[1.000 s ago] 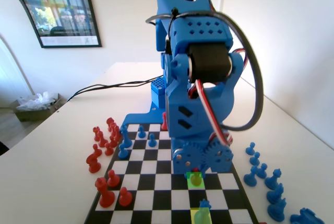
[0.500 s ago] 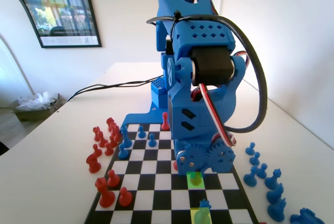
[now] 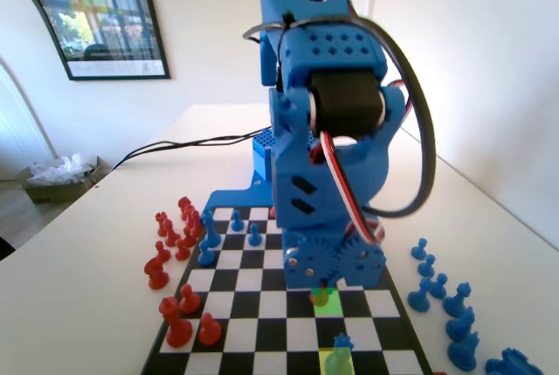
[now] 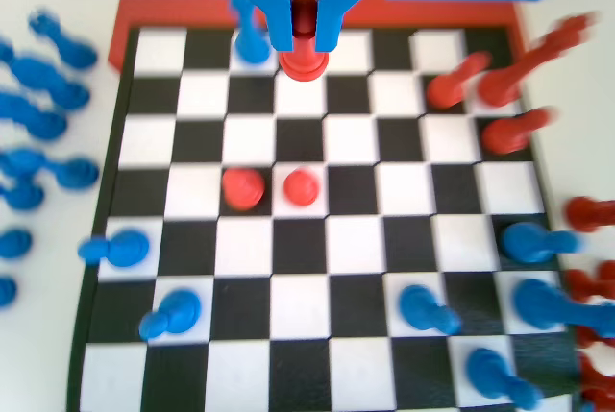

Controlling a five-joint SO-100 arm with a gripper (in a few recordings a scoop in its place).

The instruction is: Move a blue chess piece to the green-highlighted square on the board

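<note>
1. In the fixed view the blue arm (image 3: 327,156) swung a little to the left across the last second; its black motor block (image 3: 349,106) sat further left than before
2. The geared gripper (image 3: 325,292) base shifted left and slightly up with it
3. It still left most of the green-highlighted square (image 3: 327,300) showing
4. The red piece (image 3: 274,212) behind the arm, plainly seen half a second before, got almost hidden

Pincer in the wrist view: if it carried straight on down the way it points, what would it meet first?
A red piece. The pincer already straddles its top, jaws on either side; whether they touch it is unclear. Below it is only the board. In the fixed view, the arm hides part of the green square, so depth stays unclear.
</note>
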